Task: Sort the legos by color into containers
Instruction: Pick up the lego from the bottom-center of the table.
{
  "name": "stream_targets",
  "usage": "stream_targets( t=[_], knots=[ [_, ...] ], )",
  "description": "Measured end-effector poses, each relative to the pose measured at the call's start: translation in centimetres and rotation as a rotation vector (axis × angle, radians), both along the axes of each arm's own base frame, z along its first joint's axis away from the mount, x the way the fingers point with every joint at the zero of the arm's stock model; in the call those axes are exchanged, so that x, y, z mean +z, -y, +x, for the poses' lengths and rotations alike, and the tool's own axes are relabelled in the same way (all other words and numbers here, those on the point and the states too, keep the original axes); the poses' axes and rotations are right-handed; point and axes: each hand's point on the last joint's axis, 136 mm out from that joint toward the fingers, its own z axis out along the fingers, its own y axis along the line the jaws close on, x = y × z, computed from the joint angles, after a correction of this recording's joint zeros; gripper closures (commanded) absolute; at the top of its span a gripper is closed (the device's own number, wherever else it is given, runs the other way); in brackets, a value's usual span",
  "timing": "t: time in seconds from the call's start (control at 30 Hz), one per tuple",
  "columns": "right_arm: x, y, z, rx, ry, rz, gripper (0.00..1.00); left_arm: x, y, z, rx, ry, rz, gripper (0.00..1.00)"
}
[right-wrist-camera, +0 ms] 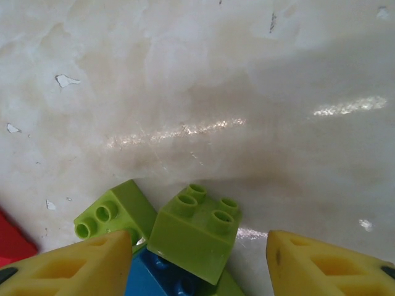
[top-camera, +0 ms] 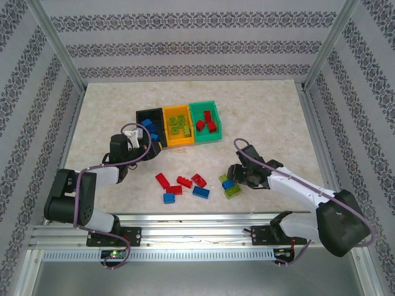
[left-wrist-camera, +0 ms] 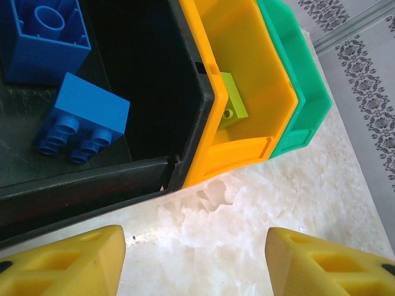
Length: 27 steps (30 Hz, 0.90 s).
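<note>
The top view is showing the whole table (top-camera: 265,117), the black bin (top-camera: 148,111), orange-yellow bin (top-camera: 176,109) and green bin (top-camera: 203,105) joined in a row, and red and blue legos (top-camera: 183,182) lying loose. Up close, the left gripper (left-wrist-camera: 194,237) is hanging spread and empty beside the black bin, which is holding blue bricks (left-wrist-camera: 86,117). The right gripper (right-wrist-camera: 199,237) is standing with its jaws apart around a lime brick (right-wrist-camera: 191,231).

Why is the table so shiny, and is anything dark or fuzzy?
Right wrist: bright glare streaks the table, with a soft shadow just below. Left wrist: the black bin is very dark inside. Top: even light, no glare.
</note>
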Motion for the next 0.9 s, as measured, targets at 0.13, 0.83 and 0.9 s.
stream_targets(
  t=[0.13,0.83,0.9],
  knots=[
    [-0.8,-0.5,0.0,0.006,-0.027,0.012,0.41,0.0,0.0,0.0,0.000,0.000,0.000,0.38],
    [1.4,-2.6,2.6,0.059,0.049,0.066,0.61,0.0,0.0,0.0,0.000,0.000,0.000,0.38],
    [2.8,-3.8,4.0,0.076,0.089,0.103,0.61,0.0,0.0,0.0,0.000,0.000,0.000,0.39]
  ],
)
